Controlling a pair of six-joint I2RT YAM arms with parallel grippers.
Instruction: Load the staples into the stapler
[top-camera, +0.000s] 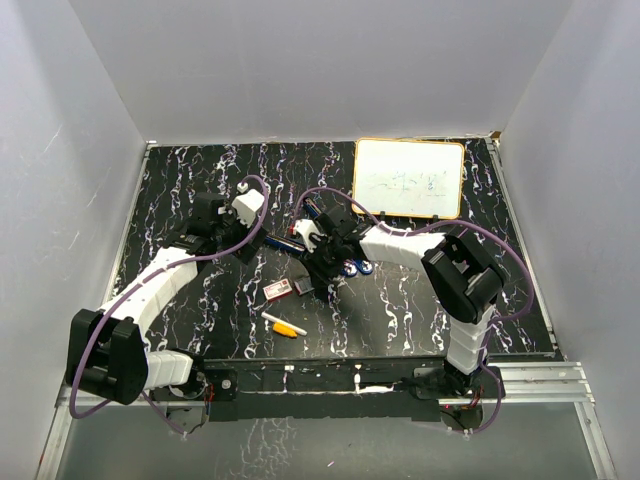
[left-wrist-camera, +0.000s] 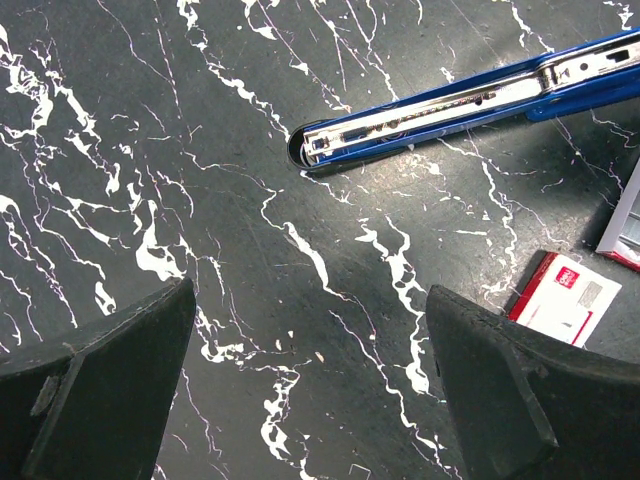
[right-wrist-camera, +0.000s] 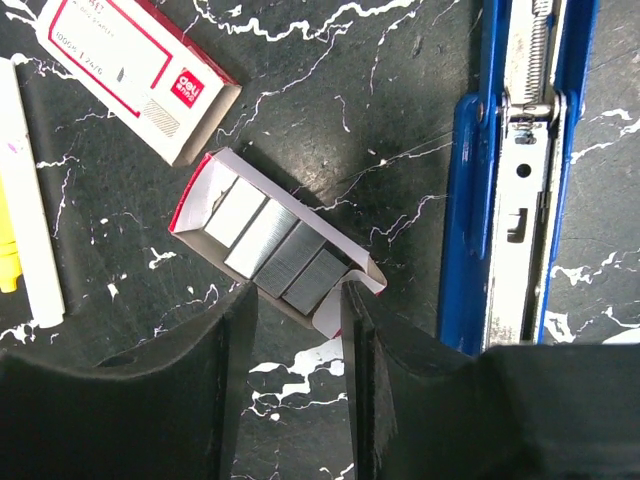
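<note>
Staples (right-wrist-camera: 272, 248) lie in their open tray (right-wrist-camera: 197, 198) on the worktop (right-wrist-camera: 400, 120), just beside the opened stapler (right-wrist-camera: 520, 200). Nothing loaded, I judge. My right gripper (right-wrist-camera: 297, 330) hangs over the tray end, jaws narrowly parted, pinching nothing; left gripper (left-wrist-camera: 310, 380) gapes wide, empty.
</note>
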